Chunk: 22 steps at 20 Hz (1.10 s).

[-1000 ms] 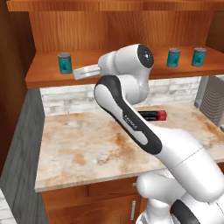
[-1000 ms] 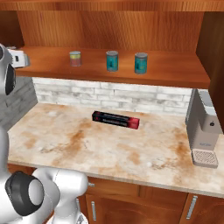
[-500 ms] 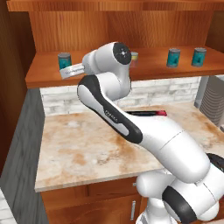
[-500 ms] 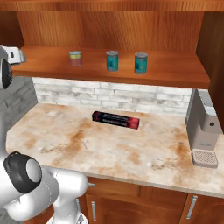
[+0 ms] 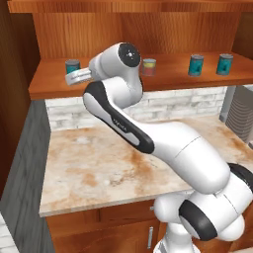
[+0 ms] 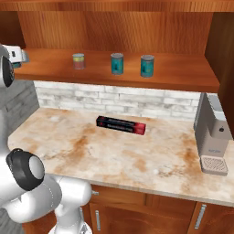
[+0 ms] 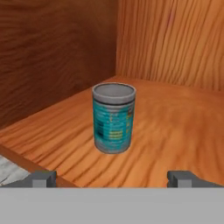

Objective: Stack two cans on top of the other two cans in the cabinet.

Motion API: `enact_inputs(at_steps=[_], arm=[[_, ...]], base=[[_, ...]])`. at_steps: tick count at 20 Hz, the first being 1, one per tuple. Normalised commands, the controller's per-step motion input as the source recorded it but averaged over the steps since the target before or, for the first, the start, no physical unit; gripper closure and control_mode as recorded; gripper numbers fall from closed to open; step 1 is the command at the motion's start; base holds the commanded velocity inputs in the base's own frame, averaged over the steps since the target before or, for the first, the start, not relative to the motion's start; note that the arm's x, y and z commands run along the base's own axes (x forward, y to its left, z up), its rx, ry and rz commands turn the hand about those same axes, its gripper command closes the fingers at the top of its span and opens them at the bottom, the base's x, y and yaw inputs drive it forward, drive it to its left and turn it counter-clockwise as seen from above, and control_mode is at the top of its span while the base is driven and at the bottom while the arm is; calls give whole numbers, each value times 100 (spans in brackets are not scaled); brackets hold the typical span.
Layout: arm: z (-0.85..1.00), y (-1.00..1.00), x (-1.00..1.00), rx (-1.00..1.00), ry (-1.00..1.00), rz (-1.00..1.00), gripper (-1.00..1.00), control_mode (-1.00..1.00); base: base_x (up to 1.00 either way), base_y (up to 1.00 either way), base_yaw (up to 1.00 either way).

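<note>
Fingers point(image 7: 43, 178) apart, teal can point(image 7: 113, 118) ahead

Long black-and-red box point(image 6: 121, 125) flat on the mottled stone counter point(image 6: 114, 155), near the white brick backsplash point(image 6: 119, 101), apart from it. Grey coffee machine point(image 6: 211, 141) upright at the counter's right end. Below the counter, wooden doors with metal handles point(image 6: 199, 215). At the left base view's right edge, possibly the same machine point(image 5: 242, 116).
</note>
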Motion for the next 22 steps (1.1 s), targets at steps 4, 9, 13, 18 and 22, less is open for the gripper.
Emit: enact_inputs(at_steps=[4,9,13,18,22], arm=[[0,1,23,0,1,-1,-100,-100],[-6,5,28,0,0,0,-100,-100],[-3,16,24,0,0,0,-100,-100],[0,22,10,0,0,0,-100,-100],[0,20,8,0,0,0,-100,-100]], base=[[0,0,0],[0,0,0],[0,0,0],[0,0,0],[0,0,0]])
